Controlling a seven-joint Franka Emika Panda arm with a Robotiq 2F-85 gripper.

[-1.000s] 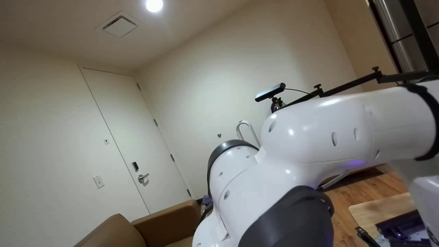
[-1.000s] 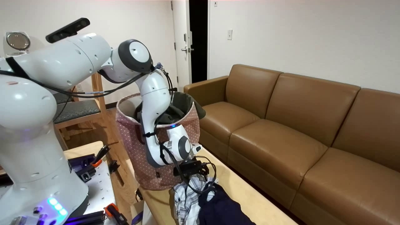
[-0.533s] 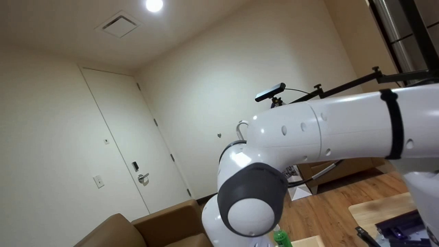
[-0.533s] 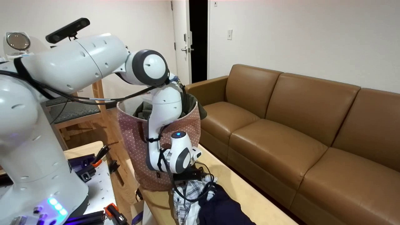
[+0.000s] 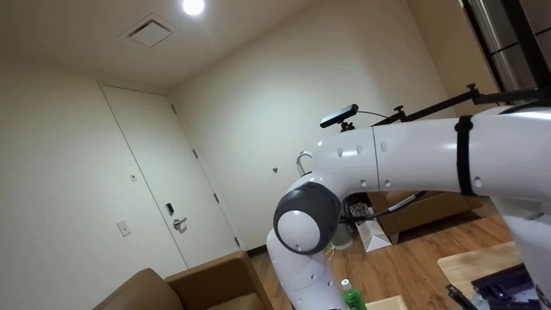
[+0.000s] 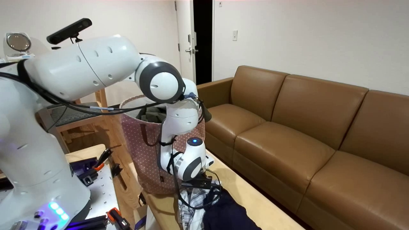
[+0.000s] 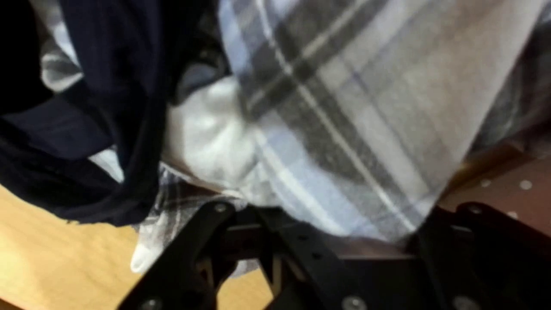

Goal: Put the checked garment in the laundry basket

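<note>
The checked garment (image 6: 188, 213), white with grey and blue plaid, lies crumpled on the wooden bench in front of the laundry basket (image 6: 140, 156). That basket is pink with white dots and stands upright. Directly over the garment, my gripper (image 6: 198, 187) points down into the cloth. In the wrist view a fold of the checked garment (image 7: 366, 107) bulges between the sides of my gripper (image 7: 344, 219). Its linkages stand apart, while the fingertips are hidden by cloth, so whether they pinch it does not show. The basket's dotted wall (image 7: 516, 193) appears at the right of this view.
A navy garment (image 6: 228, 212) lies against the checked one on the bench (image 6: 255, 207). Dark cloth (image 6: 151, 114) fills the basket and hangs over its rim. Loose cables loop around the wrist. A brown sofa (image 6: 271, 140) runs behind the bench. A green bottle (image 5: 354, 298) stands near the arm.
The arm has reached farther out and lower, and in an exterior view the gripper has come down onto the checked garment. The garments have hardly shifted.
</note>
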